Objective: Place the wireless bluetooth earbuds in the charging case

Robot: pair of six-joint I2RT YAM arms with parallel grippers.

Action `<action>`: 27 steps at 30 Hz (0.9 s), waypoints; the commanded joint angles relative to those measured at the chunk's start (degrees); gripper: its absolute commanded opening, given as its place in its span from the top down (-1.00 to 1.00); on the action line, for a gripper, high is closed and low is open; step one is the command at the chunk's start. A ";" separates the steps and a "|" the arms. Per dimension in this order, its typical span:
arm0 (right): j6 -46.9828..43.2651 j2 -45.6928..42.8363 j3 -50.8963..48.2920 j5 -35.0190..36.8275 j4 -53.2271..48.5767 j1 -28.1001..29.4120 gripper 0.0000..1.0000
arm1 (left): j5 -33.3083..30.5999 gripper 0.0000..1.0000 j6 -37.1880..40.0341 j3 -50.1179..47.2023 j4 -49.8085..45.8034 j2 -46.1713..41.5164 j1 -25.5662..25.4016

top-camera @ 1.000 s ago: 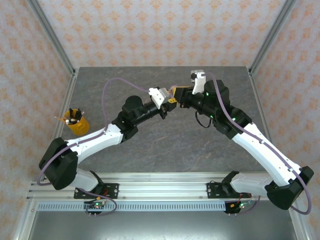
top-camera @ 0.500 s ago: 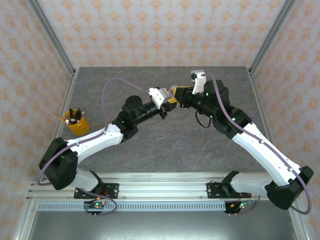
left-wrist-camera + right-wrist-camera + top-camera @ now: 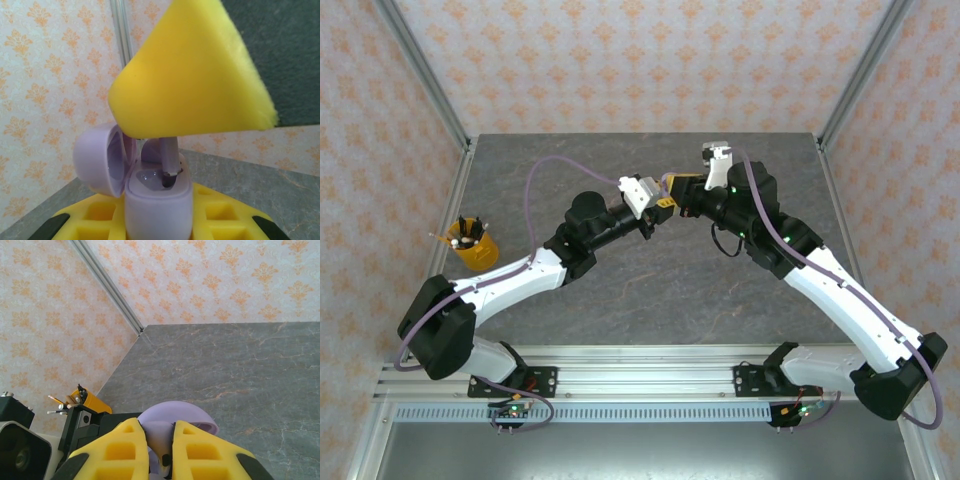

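Note:
In the left wrist view the lilac charging case (image 3: pixel 157 200) stands upright between my left gripper's (image 3: pixel 157 222) yellow fingers, which are shut on it. Its lid (image 3: pixel 97 160) is hinged open to the left. A lilac earbud (image 3: pixel 170 155) hangs from above with its stem tip in the case's right slot. My right gripper (image 3: pixel 160 440) is shut on that earbud (image 3: pixel 159 435), with the open lid (image 3: pixel 185 412) just beyond. In the top view both grippers, left (image 3: pixel 656 207) and right (image 3: pixel 678 188), meet above the table's middle back.
A yellow cup (image 3: pixel 472 246) with small tools in it stands at the table's left edge, also seen as the cup (image 3: pixel 90 401) in the right wrist view. Grey stone-pattern tabletop (image 3: pixel 650 290) lies below the raised arms. Patterned walls enclose the back and sides.

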 commanded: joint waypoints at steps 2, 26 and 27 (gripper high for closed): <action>-0.82 -1.35 -0.95 -0.40 -1.06 -0.18 0.75 | -0.29 1.00 1.25 2.28 1.84 -0.49 -0.42; -1.43 -1.95 -1.21 -1.48 -2.60 -0.18 0.78 | -0.93 1.00 1.51 2.65 1.61 0.07 -0.33; -1.41 -1.79 -1.31 -1.17 -2.56 -0.18 0.78 | -0.68 1.00 1.43 2.65 1.62 0.07 -0.33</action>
